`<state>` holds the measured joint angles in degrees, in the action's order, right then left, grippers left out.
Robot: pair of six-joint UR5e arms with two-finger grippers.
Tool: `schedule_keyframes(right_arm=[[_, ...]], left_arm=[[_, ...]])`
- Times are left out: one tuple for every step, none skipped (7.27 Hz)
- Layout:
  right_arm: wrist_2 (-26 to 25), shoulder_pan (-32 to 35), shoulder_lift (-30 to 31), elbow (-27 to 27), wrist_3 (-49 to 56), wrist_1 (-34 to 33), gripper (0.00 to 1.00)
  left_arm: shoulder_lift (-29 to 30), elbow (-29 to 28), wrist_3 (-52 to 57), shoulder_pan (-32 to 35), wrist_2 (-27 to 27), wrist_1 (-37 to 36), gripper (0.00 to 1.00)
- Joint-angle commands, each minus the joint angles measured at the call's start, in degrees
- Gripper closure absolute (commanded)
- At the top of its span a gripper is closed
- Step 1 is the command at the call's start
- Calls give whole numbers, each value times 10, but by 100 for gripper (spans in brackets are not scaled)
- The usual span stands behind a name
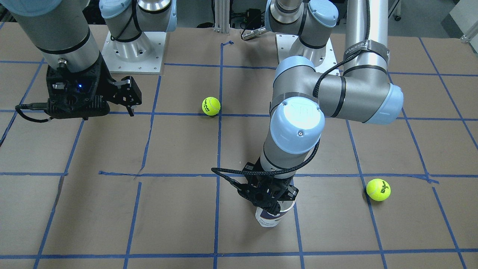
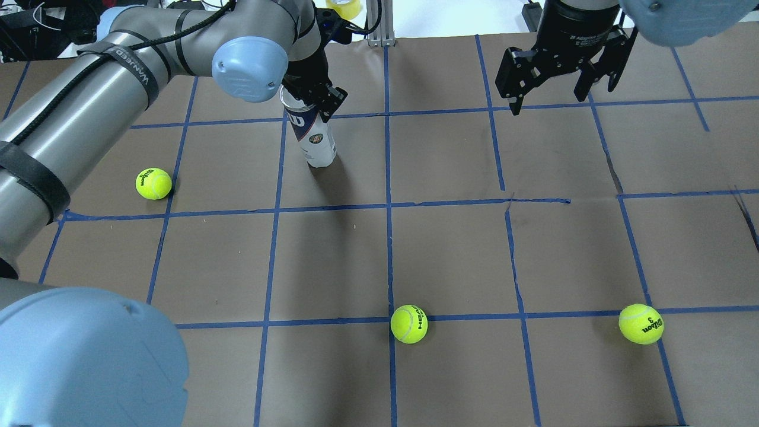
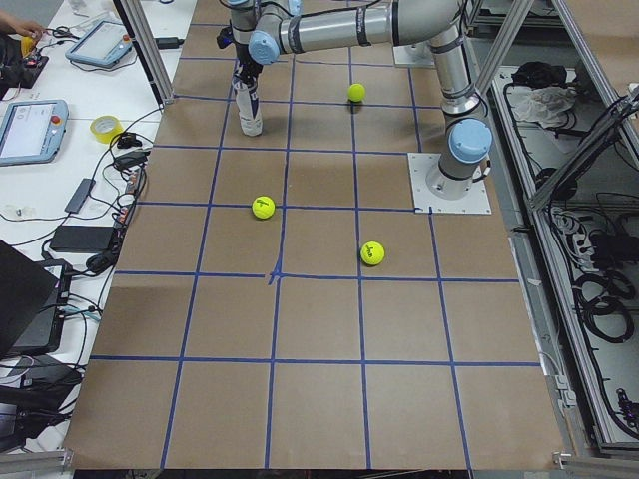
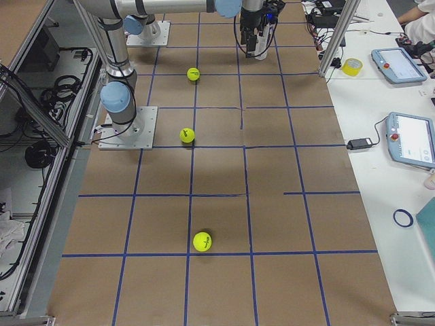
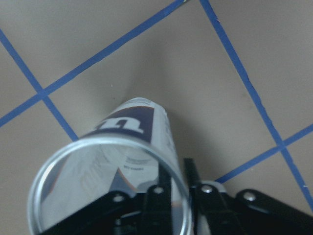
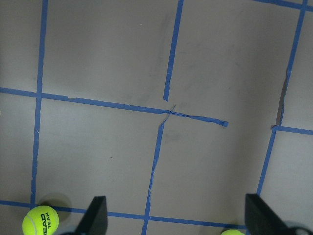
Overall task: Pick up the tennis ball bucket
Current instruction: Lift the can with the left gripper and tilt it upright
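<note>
At the far side of the table (image 2: 450, 255) from the robot's base, the tennis ball bucket (image 2: 314, 139) stands about upright on the brown paper, and the left gripper (image 2: 320, 99) comes down on it from above. The wrist view shows this claw opening at the bucket's open rim, with one finger (image 5: 157, 198) apparently inside the clear wall and the other outside, so it is letting go of one side of the mouth. Whether the base touches the table or is just off it cannot be told. The main danger is probably the grip itself. The wall looks like thin, smooth plastic and a pinch there would be small, so the bucket may slide out during the lift, or the wall may bend and weaken the hold. Because such a hold would be off the centre, the bucket could also hang tilted and swing if the arm rises fast. If it drops, it would likely fall over and roll, as no ball shows inside to give it weight. The right gripper (image 2: 557, 89) hangs well apart with its fingers wide open, holding nothing, so it is not in a place to help.
</note>
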<state>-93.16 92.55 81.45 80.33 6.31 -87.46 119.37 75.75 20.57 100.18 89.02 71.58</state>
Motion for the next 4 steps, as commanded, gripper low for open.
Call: schedule_keyframes(right_arm=[[0,0,0,0,-1,-3,0],[0,0,-1,1,0,-3,0],[0,0,-1,1,-1,-3,0],[0,0,-1,1,-1,-3,0]], left_arm=[[-19,-5,-4,2,1,4,5],[-40,-7,-7,9,5,7,4],[-61,-11,-20,11,9,28,0],[-76,-42,-36,6,5,57,0]])
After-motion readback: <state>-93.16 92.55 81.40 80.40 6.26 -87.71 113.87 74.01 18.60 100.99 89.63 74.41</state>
